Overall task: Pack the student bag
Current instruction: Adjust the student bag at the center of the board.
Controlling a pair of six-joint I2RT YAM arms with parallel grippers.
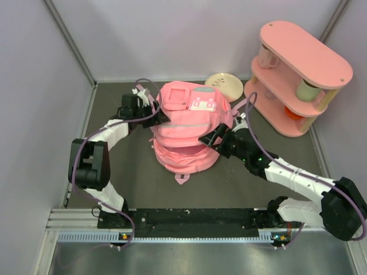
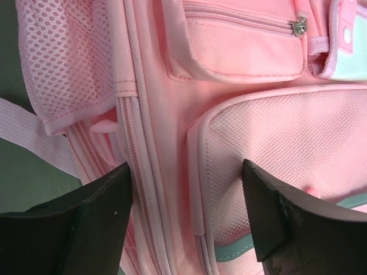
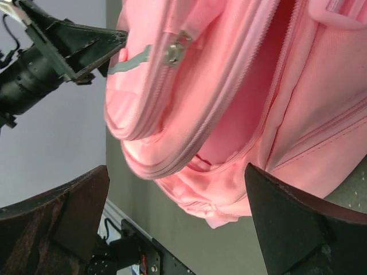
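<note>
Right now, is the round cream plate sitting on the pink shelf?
No, the round cream plate lies on the table beside the pink shelf.

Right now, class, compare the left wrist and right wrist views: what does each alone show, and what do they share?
Left wrist only: a mesh side pocket and a zipped front pocket. Right wrist only: an unzipped opening, a zip pull with a grey tab, and the left end effector beyond it. Shared: the pink student bag, framed by each camera's own open fingers.
</note>
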